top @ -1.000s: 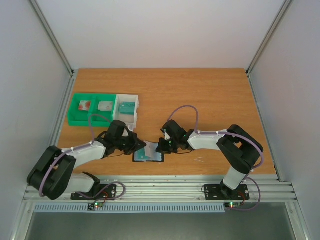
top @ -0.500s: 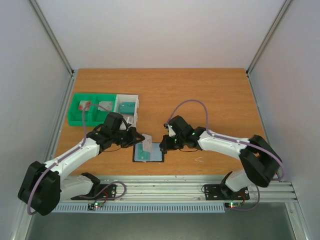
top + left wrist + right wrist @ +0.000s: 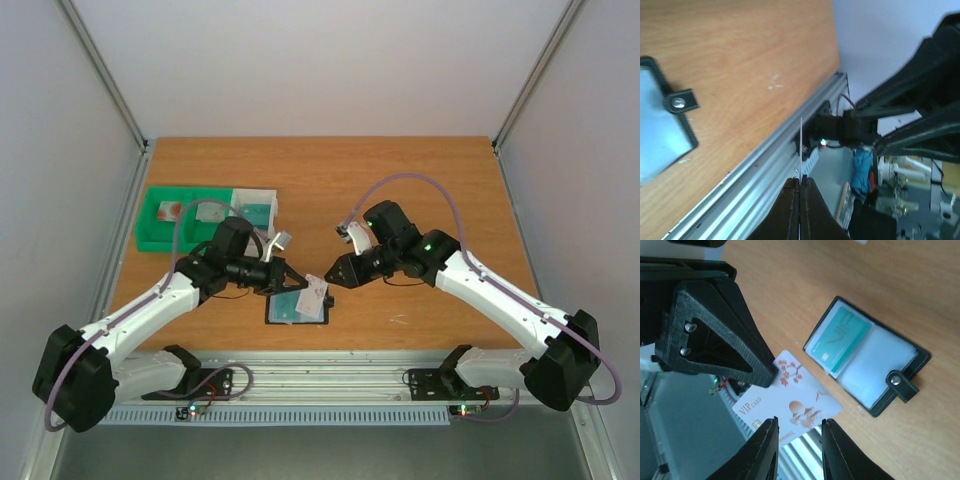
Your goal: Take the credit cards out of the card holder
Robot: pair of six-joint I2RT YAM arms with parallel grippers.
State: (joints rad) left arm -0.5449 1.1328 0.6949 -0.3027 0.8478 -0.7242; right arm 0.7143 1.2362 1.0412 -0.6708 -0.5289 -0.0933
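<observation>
Left hand (image 3: 296, 285) clamps extracted white VIP card (image 3: 792, 407); right hand (image 3: 799, 436) released; teal card (image 3: 842, 340) remains in card holder (image 3: 877, 372).

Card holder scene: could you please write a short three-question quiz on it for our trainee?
1. True or false: the teal card sits in a pocket of the open card holder.
2. Fill in: the right hand has its jaws ____, with nothing between them.
3. Which hand grips the white card?
A. the left hand
B. the right hand
C. neither

Key: 1 true; 2 open; 3 A.
</observation>
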